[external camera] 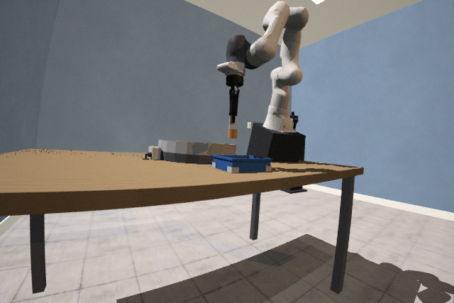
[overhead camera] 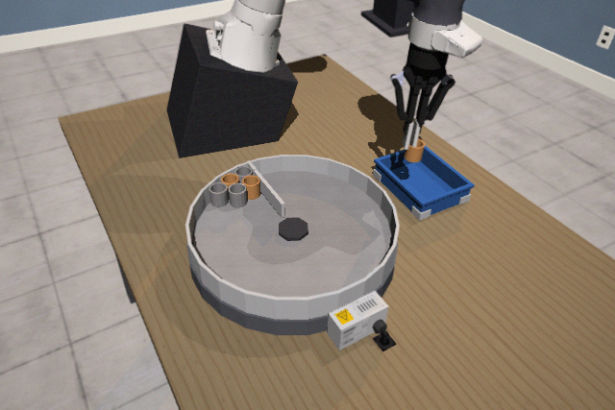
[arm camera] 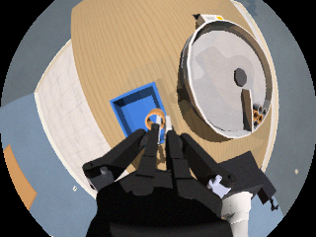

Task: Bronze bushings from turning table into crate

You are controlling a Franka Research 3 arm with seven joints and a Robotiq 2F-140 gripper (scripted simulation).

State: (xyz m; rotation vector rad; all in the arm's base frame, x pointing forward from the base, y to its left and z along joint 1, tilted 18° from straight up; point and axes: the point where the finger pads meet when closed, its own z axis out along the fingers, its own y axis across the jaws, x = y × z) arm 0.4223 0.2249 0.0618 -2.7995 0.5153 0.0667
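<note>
My gripper (overhead camera: pixel 412 140) (external camera: pixel 232 125) (arm camera: pixel 162 121) is shut on the wall of a bronze bushing (overhead camera: pixel 416 153) (external camera: pixel 232 133) (arm camera: pixel 148 118), one finger inside it. It holds the bushing upright above the blue crate (overhead camera: pixel 397 192) (external camera: pixel 252 164) (arm camera: pixel 119 118), near one end. No bushing shows inside the crate; part of its floor is hidden. On the turning table (overhead camera: pixel 298 308) (external camera: pixel 176 147) (arm camera: pixel 217 64), two bronze bushings (overhead camera: pixel 253 189) (overhead camera: pixel 230 180) stand clustered with three steel bushings (overhead camera: pixel 218 197) (overhead camera: pixel 237 198) (overhead camera: pixel 243 171) by the rim.
A pale divider bar (overhead camera: pixel 268 190) (arm camera: pixel 246 111) stands beside the cluster, reaching in from the turning table's rim. A dark hub (overhead camera: pixel 293 229) (arm camera: pixel 240 77) is at its centre. A white box with a warning label (overhead camera: pixel 357 320) sits outside the rim, opposite the arm's black base (overhead camera: pixel 233 108).
</note>
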